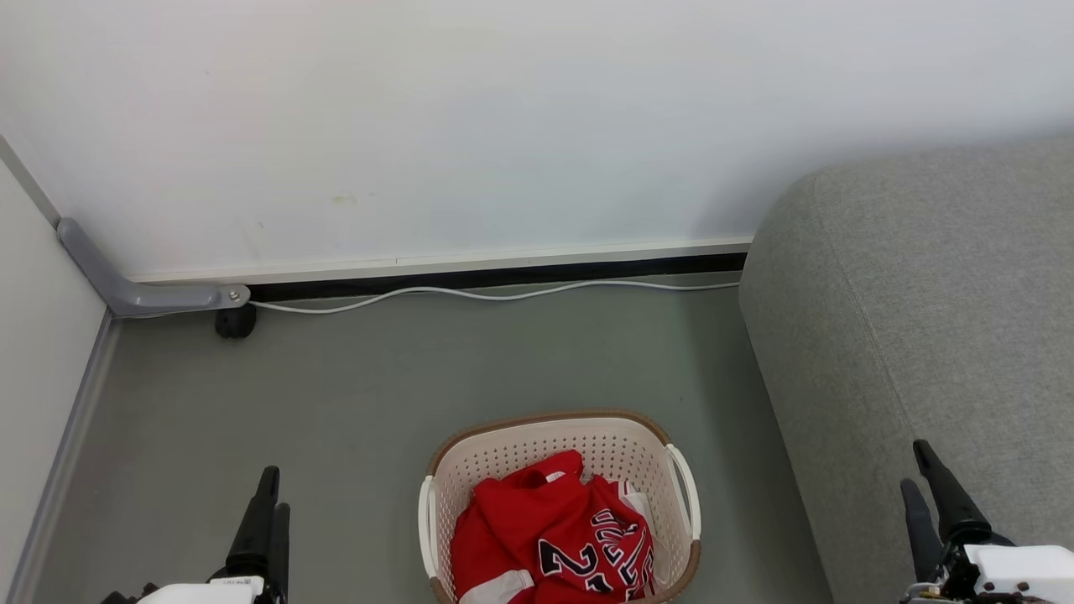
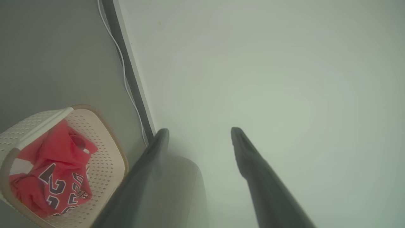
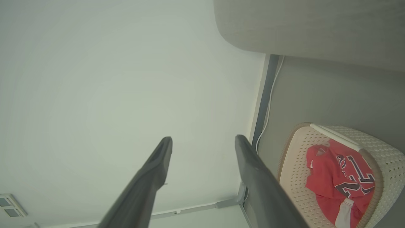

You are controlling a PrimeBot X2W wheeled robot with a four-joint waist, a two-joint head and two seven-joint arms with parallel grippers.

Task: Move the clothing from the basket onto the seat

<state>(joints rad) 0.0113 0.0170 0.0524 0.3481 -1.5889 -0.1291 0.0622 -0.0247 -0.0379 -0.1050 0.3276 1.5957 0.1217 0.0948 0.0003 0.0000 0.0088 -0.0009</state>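
A grey floor point(image 1: 336, 394) met a white wall point(image 1: 503, 126), with a white cable point(image 1: 470, 294) along the skirting. I saw the red jersey point(image 1: 545, 528) bunched inside the cream laundry basket point(image 1: 520, 453) on the floor, near the grey seat point(image 1: 923, 294). My left gripper point(image 1: 275, 491) and right gripper point(image 1: 914, 466) hung either side of the basket, fingers apart, empty.

The clothing point(image 1: 550, 537) lies in the basket point(image 1: 520, 457) on the floor point(image 1: 336, 394), the seat point(image 1: 923, 335) to its right, a wall point(image 1: 503, 126) behind
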